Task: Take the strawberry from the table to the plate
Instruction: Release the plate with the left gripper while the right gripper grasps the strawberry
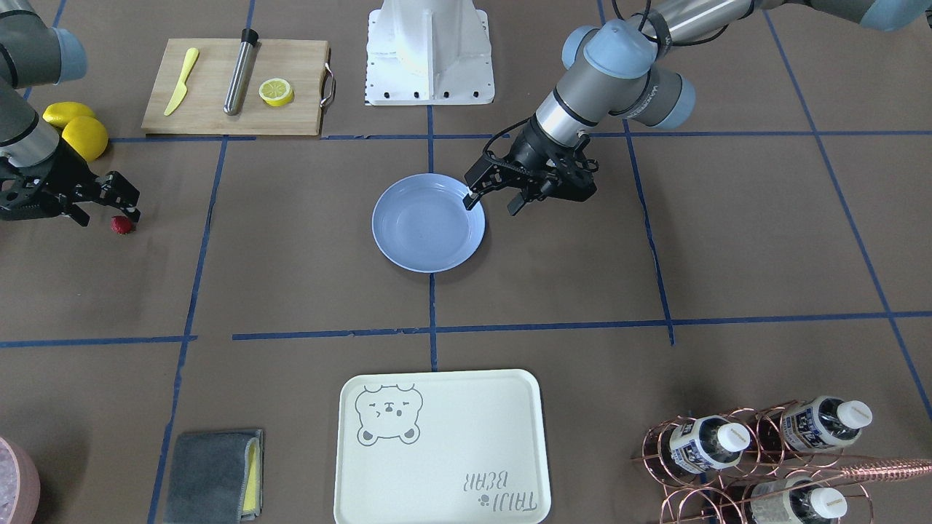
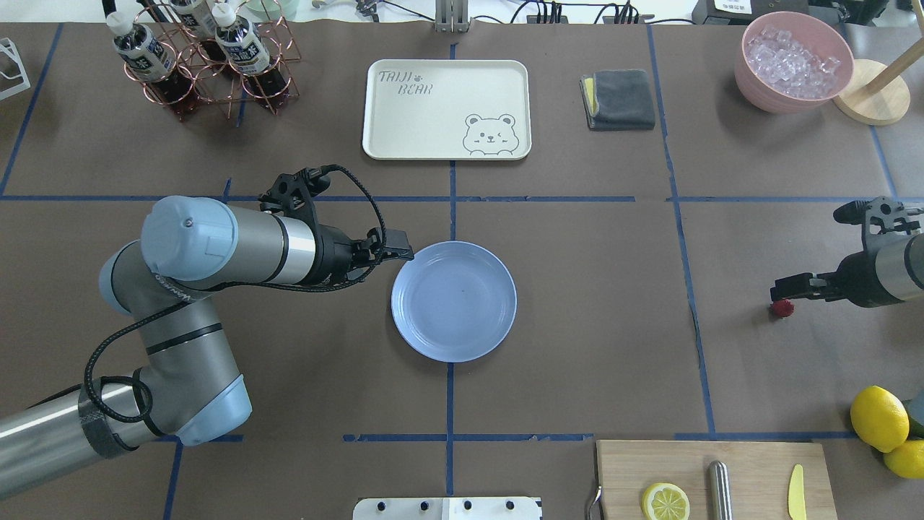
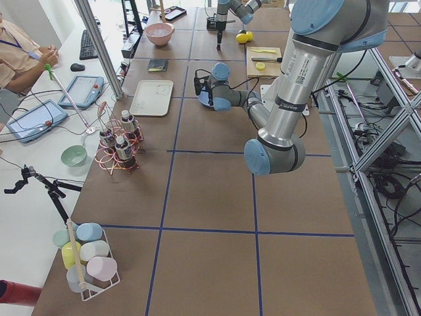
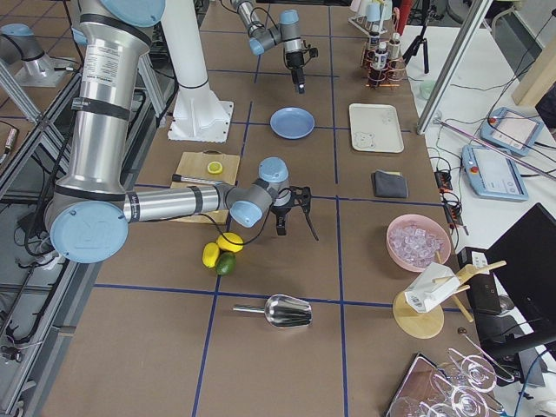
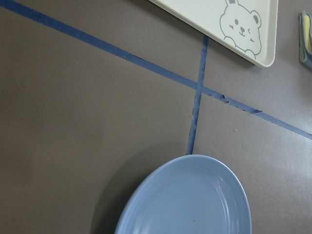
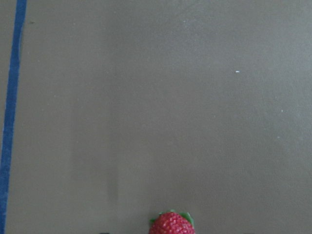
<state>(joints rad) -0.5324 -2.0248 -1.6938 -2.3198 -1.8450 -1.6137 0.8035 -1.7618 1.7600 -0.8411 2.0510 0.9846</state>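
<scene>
While the strawberry (image 1: 121,225) lies on the desk (image 1: 306,240) well apart from the plate (image 1: 428,223), off to the robot's right of it, the right hand (image 1: 107,212) hangs just over the berry, fingers spread wide and gripping nothing. Bare desk runs from berry to plate, crossed only by one blue tape line. The left hand (image 1: 495,198), also wide and empty, hovers at the plate's rim on the opposite side. Two lemons (image 1: 76,127) and a cutting board (image 1: 237,86) sit robot-ward of the plate, and a bear tray (image 1: 440,447) lies beyond it.

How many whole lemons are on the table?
2. The first lemon sits next to the second lemon, beside the cutting board on the robot's right. A separate lemon half lies on the board.
</scene>
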